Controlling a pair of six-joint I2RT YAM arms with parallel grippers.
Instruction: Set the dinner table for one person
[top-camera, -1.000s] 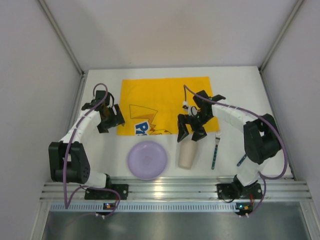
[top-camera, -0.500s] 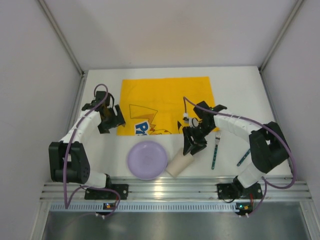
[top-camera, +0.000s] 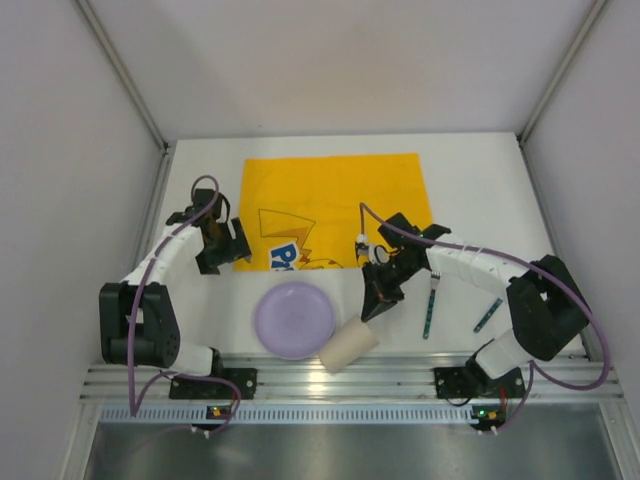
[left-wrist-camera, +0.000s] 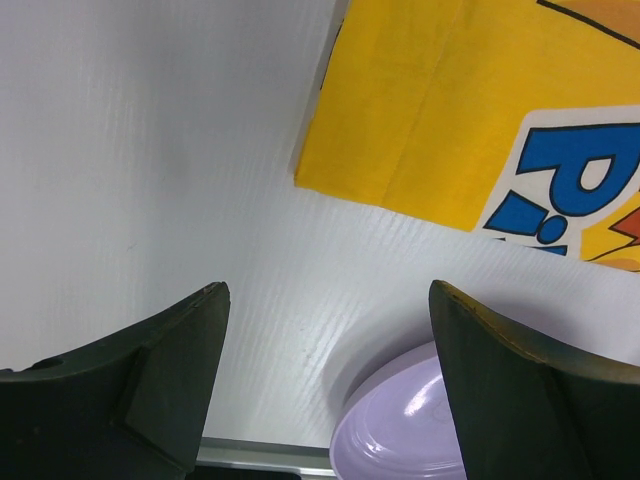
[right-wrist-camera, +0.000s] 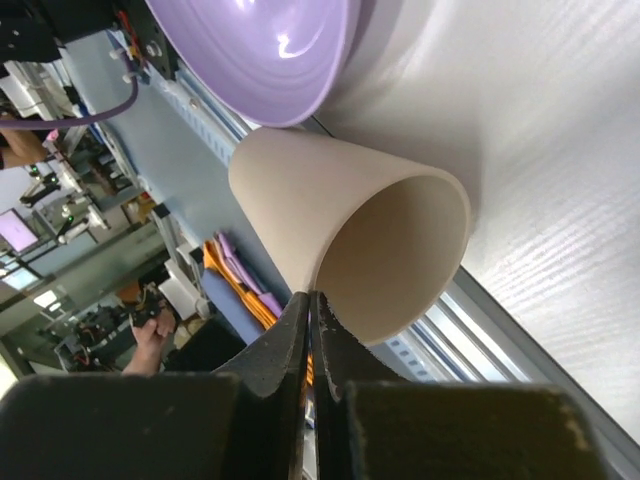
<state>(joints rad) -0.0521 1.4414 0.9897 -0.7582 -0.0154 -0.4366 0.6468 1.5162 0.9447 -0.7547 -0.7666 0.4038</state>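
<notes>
A beige cup (top-camera: 349, 346) lies tipped on its side on the white dinner table (top-camera: 480, 180), between the lilac plate (top-camera: 294, 318) and the rail, mouth toward my right gripper (top-camera: 372, 310). In the right wrist view that gripper (right-wrist-camera: 309, 293) is shut, its tips at the rim of the cup (right-wrist-camera: 330, 210), with the plate (right-wrist-camera: 260, 45) beyond. My left gripper (top-camera: 222, 258) hovers open by the left corner of the yellow cloth (top-camera: 335, 205). Nothing sits between the left gripper (left-wrist-camera: 328, 290) jaws; the plate (left-wrist-camera: 420, 420) shows below them.
A fork (top-camera: 430, 300) with a teal handle lies right of the cup, and another teal-handled utensil (top-camera: 487, 314) lies further right. The ribbed aluminium rail (top-camera: 350, 378) runs along the near edge. Grey walls enclose the table.
The cup, already lying on its side, slid and turned toward the rail. My right gripper closed from wide open and moved down-left with it. The left arm barely moved.
</notes>
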